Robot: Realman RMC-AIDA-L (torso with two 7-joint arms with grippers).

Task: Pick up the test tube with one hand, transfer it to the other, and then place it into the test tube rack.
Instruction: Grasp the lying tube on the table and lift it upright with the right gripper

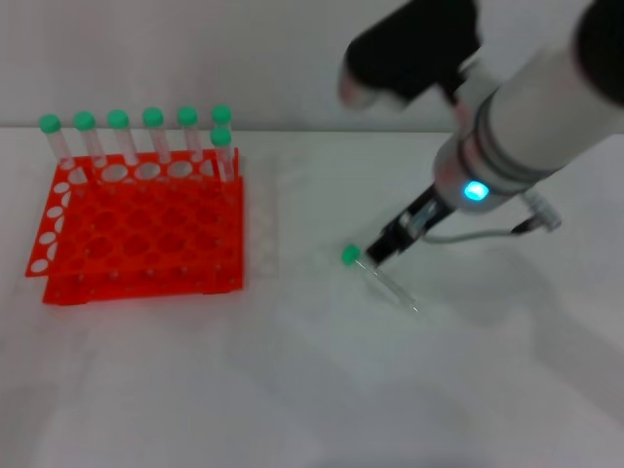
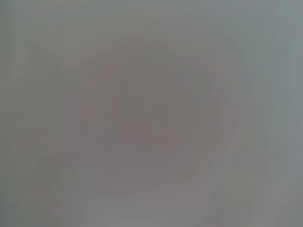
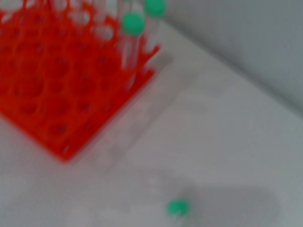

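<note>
A clear test tube with a green cap [image 1: 380,280] lies flat on the white table, cap toward the red-orange test tube rack [image 1: 146,244] and tip toward me. My right gripper [image 1: 388,246] reaches down from the right toward the tube. Whether it touches the tube is unclear. In the right wrist view the green cap [image 3: 178,206] shows on the table, apart from the rack [image 3: 47,90]. The left gripper is out of view, and the left wrist view shows only plain grey.
Several green-capped tubes [image 1: 153,132] stand in the rack's back row and right corner, also in the right wrist view [image 3: 133,28]. A dark blurred part of the arm [image 1: 409,49] hangs high in the head view. A grey cable [image 1: 487,232] trails from the right wrist.
</note>
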